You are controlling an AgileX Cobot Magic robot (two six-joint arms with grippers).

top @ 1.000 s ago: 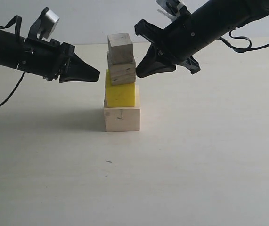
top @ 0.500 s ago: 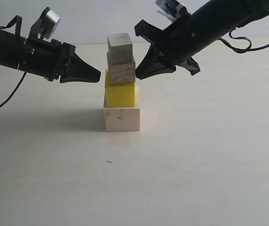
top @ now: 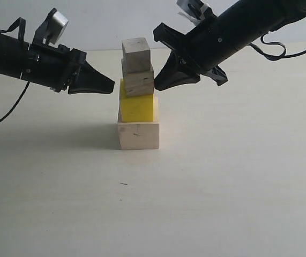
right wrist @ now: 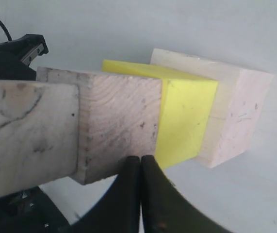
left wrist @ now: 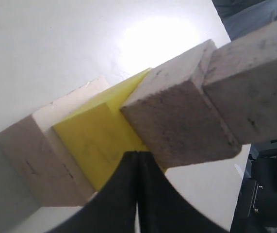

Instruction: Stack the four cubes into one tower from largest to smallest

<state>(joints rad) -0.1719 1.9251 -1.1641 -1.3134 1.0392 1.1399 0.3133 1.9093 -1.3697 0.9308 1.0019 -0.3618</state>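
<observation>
The four cubes stand as one tower on the table: the largest pale wood cube point(top: 138, 135) at the bottom, the yellow cube point(top: 137, 107) on it, the plywood cube point(top: 139, 80) above, the smallest pale cube point(top: 136, 54) on top. Both upper cubes sit slightly twisted. My left gripper point(top: 111, 85) is shut and empty, its tip just left of the plywood and yellow cubes. My right gripper point(top: 157, 85) is shut and empty, its tip at the plywood cube's right side. The wrist views show the tower close up, yellow cube point(left wrist: 97, 141) point(right wrist: 184, 114) included.
The pale table point(top: 222, 176) spreads all round the tower. A black cable point(top: 5, 112) hangs from the left arm at the far left, and another cable point(top: 281, 51) loops behind the right arm.
</observation>
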